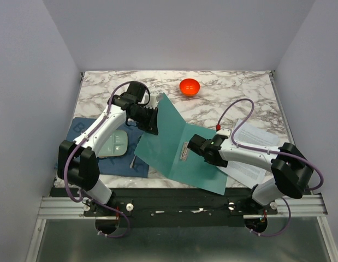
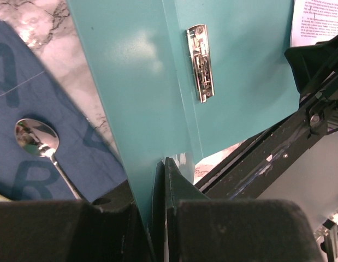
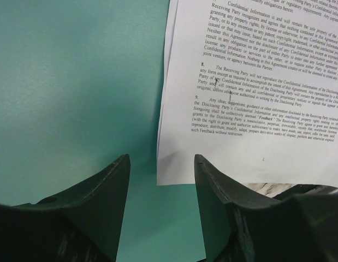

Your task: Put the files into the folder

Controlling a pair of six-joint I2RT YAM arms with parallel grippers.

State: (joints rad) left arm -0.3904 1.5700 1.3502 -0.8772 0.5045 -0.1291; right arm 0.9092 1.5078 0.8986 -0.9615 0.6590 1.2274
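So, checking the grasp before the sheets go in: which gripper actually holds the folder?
The left gripper, shut on the folder at its raised cover's edge. The right gripper is open over the flat half, beside the files.

top view: bright, even, diffuse light from above; marble table [image 1: 234,93] evenly lit
shadows: soft and faint, under the 2 arms
glare: soft white hotspot on folder [image 2: 138,46] in left wrist view; metal clip [image 2: 200,63] and spoon [image 2: 35,136] show specular glints
saturation: orange-red bowl [image 1: 189,86] glows, colour clipped, surface detail lost
focus: files [image 3: 256,82] print sharp and readable in right wrist view
blur: left gripper [image 2: 162,164] and right gripper [image 3: 160,158] close to lens, soft, near-black, underexposed
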